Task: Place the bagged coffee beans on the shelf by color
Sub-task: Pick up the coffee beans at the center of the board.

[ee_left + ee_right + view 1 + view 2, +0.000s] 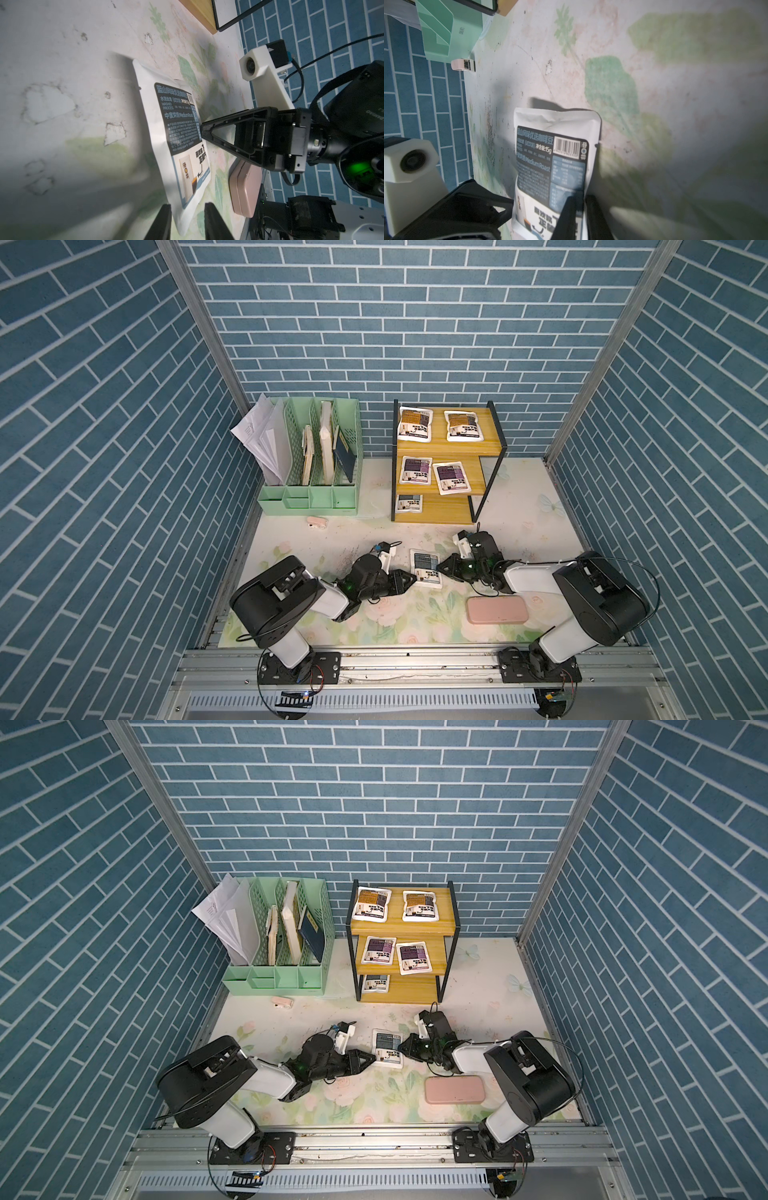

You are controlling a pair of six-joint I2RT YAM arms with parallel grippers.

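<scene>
The last grey-blue pouch (424, 567) is found on the table (519, 506), label side up, in front of the shelf (449, 510) and well apart from it, between the two grippers. Its right edge is pinched by the right gripper (439, 566): in the right wrist view the thin edge of the pouch (552, 166) is seen between the fingers (566, 216), which are almost closed together on it. Its left edge is straddled by the left gripper (413, 578). In the left wrist view (187, 204) the jaws are seen a little apart, one on each side of the pouch corner, and a gap is left on one side, so nothing is gripped there. Whether the pouch lies fully flat cannot be told. On the shelf, two orange pouches (414, 424) are laid side by side on the top board. Two purple pouches (414, 470) are laid on the middle board, the right one turned slightly. A second grey-blue pouch (409, 503) is placed at the left of the bottom board, partly hidden under the board above. A pink case (496, 610) is seen flat on the table near the right arm, nearer to the robot than the pouch. A green organizer (309, 497) with papers and books is placed left of the shelf, by the back wall, and a small pink-white object (317, 522) is seen just in front of it.
</scene>
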